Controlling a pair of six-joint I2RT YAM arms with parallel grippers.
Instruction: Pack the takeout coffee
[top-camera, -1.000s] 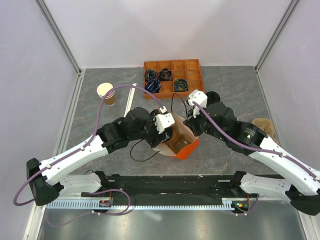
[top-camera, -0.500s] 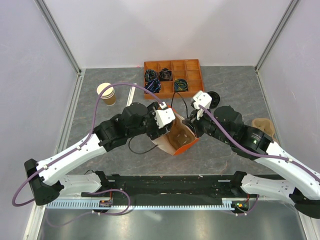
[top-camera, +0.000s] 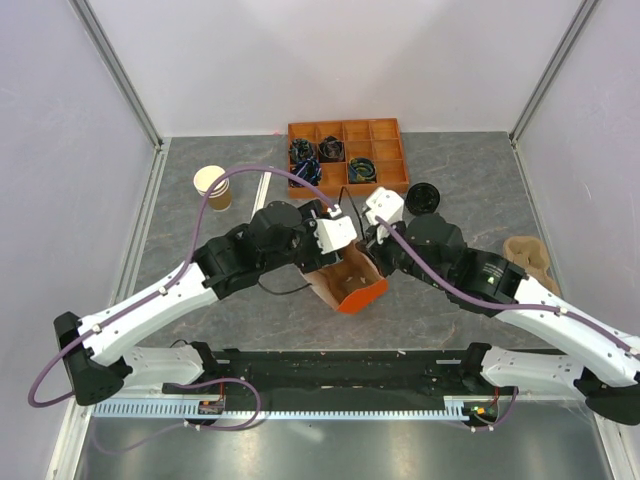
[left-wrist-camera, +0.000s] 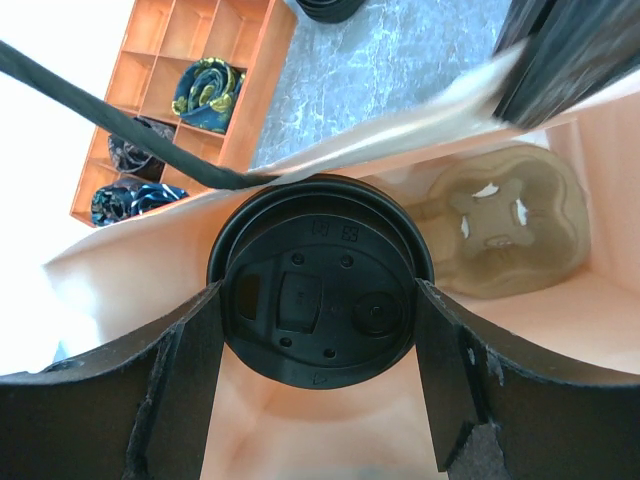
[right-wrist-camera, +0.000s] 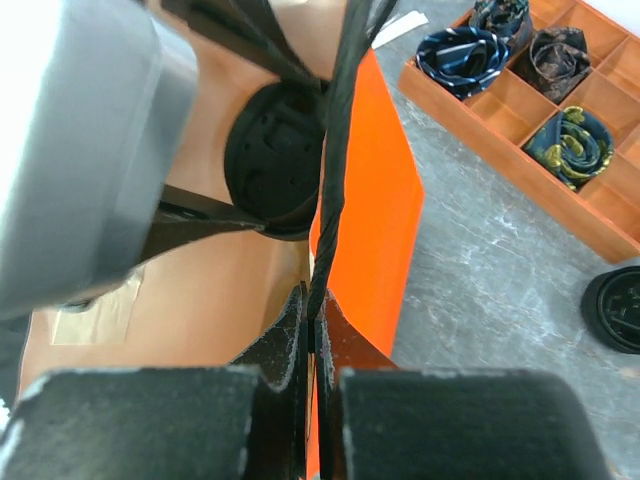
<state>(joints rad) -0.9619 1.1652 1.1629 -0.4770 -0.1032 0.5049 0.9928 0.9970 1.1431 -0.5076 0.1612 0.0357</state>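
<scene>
The takeout coffee (left-wrist-camera: 318, 280), a cup under a round black lid, is inside the open orange paper bag (top-camera: 352, 290). My left gripper (left-wrist-camera: 318, 300) reaches into the bag mouth from the left (top-camera: 335, 250) and is shut on the cup, one finger against each side of the lid. My right gripper (right-wrist-camera: 318, 320) is shut on the bag's rim and its black cord handle (right-wrist-camera: 335, 150), at the bag's far right edge (top-camera: 370, 240). The lid also shows in the right wrist view (right-wrist-camera: 275, 160). A tan pulp cup holder (left-wrist-camera: 505, 220) lies on the bag's floor.
An orange compartment tray (top-camera: 385, 130) with rolled ties stands at the back. A stack of lidless paper cups (top-camera: 212, 186) stands back left. A loose black lid (top-camera: 423, 197) lies right of the tray. Another tan pulp holder (top-camera: 528, 258) lies at the right.
My left gripper has moved up and slightly toward the back with the cup. My right gripper has shifted left with the bag's rim. The bag has turned a little.
</scene>
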